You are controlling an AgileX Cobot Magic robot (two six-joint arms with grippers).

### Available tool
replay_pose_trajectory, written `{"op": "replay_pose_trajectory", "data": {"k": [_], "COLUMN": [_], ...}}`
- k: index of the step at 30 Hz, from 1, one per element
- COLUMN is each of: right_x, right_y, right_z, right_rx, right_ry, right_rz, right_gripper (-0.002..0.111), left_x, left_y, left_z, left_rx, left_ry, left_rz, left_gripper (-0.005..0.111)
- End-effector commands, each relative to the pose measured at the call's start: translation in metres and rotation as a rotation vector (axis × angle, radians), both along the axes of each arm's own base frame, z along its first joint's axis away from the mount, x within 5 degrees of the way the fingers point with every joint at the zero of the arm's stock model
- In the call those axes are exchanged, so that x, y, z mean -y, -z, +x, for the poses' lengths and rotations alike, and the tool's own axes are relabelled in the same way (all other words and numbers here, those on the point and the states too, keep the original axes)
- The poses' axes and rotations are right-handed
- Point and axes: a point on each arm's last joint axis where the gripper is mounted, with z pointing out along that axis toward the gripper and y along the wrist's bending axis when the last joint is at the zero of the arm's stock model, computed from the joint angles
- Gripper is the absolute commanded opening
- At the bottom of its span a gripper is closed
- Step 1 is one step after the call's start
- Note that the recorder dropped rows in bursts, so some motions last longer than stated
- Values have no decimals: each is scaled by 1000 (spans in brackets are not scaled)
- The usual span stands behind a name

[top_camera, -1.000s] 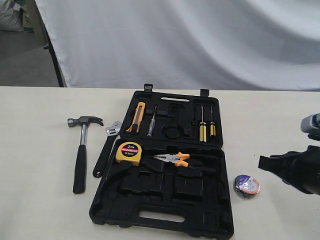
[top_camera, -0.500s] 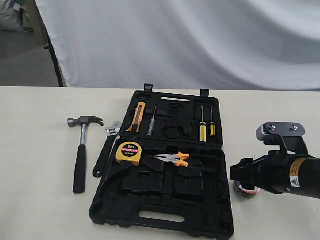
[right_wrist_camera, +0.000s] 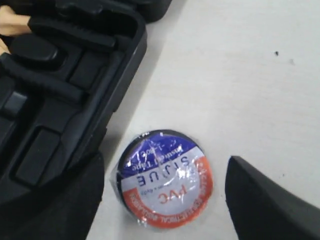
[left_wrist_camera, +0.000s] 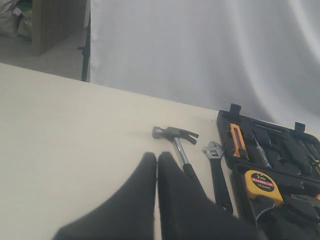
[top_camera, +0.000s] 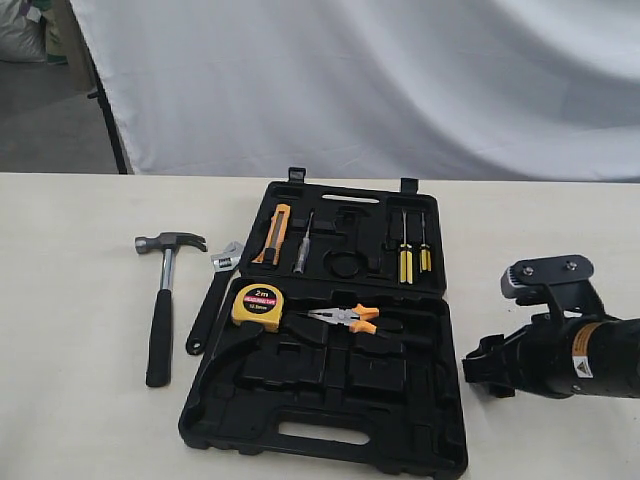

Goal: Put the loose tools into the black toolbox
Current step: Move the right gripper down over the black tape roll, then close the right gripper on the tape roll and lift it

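Observation:
The black toolbox (top_camera: 330, 375) lies open in the middle of the table. To its left lie the claw hammer (top_camera: 165, 290) and the adjustable wrench (top_camera: 210, 305), side by side. The tape roll (right_wrist_camera: 162, 180), with a blue, white and orange label, lies flat on the table just right of the toolbox wall (right_wrist_camera: 115, 85). My right gripper (right_wrist_camera: 162, 205) is open and low over the roll, one finger on each side, not touching it. In the exterior view my right gripper (top_camera: 480, 372) hides the roll. My left gripper (left_wrist_camera: 156, 159) is shut and empty, short of the hammer (left_wrist_camera: 177, 142) and wrench (left_wrist_camera: 217, 170).
A yellow tape measure (top_camera: 257, 305) and orange-handled pliers (top_camera: 345, 318) rest in the toolbox's near half. The far half holds a utility knife (top_camera: 275, 235) and screwdrivers (top_camera: 410, 255). A white sheet hangs behind the table.
My right gripper has opened, moved left and dropped over the tape roll, which it now covers in the exterior view. The hammer, wrench and toolbox have not moved.

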Motion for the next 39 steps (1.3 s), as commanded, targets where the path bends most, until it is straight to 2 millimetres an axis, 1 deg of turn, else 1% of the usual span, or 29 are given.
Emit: {"op": "replay_pose_trajectory", "data": {"k": [1, 3, 7, 9, 10, 13, 15, 16, 17, 28, 30, 32, 36, 39], "right_x": [-2, -1, -1, -1, -1, -1, -1, -1, -1, -1, -1, -1, -1, 0], "right_y": [8, 12, 15, 15, 15, 15, 15, 15, 15, 15, 15, 12, 3, 0], "right_z": [10, 13, 13, 13, 13, 13, 13, 13, 13, 13, 13, 13, 14, 13], "right_rx": [-24, -49, -55, -55, -55, -57, -62, -65, -68, -72, -83, -91, -63, -60], "right_ry": [-14, -3, -4, -4, -4, -3, 17, 25, 34, 51, 83, 128, 132, 135], "right_rz": [-39, -68, -64, -64, -64, -67, -55, -50, -45, -32, -11, 17, 25, 21], "right_gripper": [65, 65, 65, 60, 55, 33, 16, 9, 0, 0, 0, 0, 0, 0], "left_x": [-1, -1, -1, -1, -1, -1, -1, -1, -1, -1, -1, -1, -1, -1], "left_y": [-2, -2, -2, -2, -2, -2, -2, -2, -2, -2, -2, -2, -2, -2], "left_z": [-1, -1, -1, -1, -1, -1, -1, -1, -1, -1, -1, -1, -1, -1], "left_rx": [13, 13, 13, 13, 13, 13, 13, 13, 13, 13, 13, 13, 13, 13], "left_ry": [-26, -26, -26, -26, -26, -26, -26, -26, -26, -26, -26, -26, -26, -26], "left_rz": [2, 2, 2, 2, 2, 2, 2, 2, 2, 2, 2, 2, 2, 2], "left_gripper": [1, 1, 1, 1, 1, 1, 1, 1, 1, 1, 1, 1, 1, 1]}}
